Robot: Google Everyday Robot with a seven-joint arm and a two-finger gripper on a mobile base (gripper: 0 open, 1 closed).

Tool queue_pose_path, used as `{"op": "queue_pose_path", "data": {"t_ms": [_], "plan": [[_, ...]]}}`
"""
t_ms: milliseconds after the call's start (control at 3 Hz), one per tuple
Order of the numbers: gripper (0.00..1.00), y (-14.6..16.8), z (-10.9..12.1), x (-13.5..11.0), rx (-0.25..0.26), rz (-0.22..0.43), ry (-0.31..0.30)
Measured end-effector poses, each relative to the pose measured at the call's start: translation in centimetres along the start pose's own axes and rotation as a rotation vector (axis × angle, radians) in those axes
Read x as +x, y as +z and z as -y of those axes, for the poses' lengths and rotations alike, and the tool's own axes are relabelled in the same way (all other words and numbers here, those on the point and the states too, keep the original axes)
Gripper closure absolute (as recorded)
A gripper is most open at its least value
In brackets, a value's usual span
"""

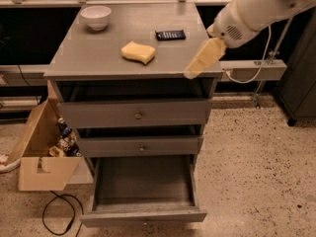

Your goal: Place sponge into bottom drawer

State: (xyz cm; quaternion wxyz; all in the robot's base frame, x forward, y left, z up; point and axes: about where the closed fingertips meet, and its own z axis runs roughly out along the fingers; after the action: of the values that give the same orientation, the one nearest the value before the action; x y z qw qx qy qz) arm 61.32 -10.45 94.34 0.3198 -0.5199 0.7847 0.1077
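The pale yellow sponge (138,52) lies on the grey cabinet top (98,58), near its middle. The bottom drawer (143,186) is pulled out and its tray is empty. My gripper (193,69) hangs at the cabinet top's front right edge, to the right of the sponge and apart from it. It holds nothing that I can see.
A white bowl (96,17) stands at the back left of the top. A flat black remote-like device (170,34) lies at the back right. A tan cardboard box (42,152) with items leans on the floor to the cabinet's left. A cable (59,216) lies beside the drawer.
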Motion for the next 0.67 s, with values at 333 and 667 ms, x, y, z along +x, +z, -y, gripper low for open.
{"op": "queue_pose_path", "data": {"t_ms": [333,667], "plan": [[0.00,5.0,2.1,-1.4,-0.031,0.060,0.083],[0.00,9.1,3.8,-3.3,-0.023,0.095,0.141]]}}
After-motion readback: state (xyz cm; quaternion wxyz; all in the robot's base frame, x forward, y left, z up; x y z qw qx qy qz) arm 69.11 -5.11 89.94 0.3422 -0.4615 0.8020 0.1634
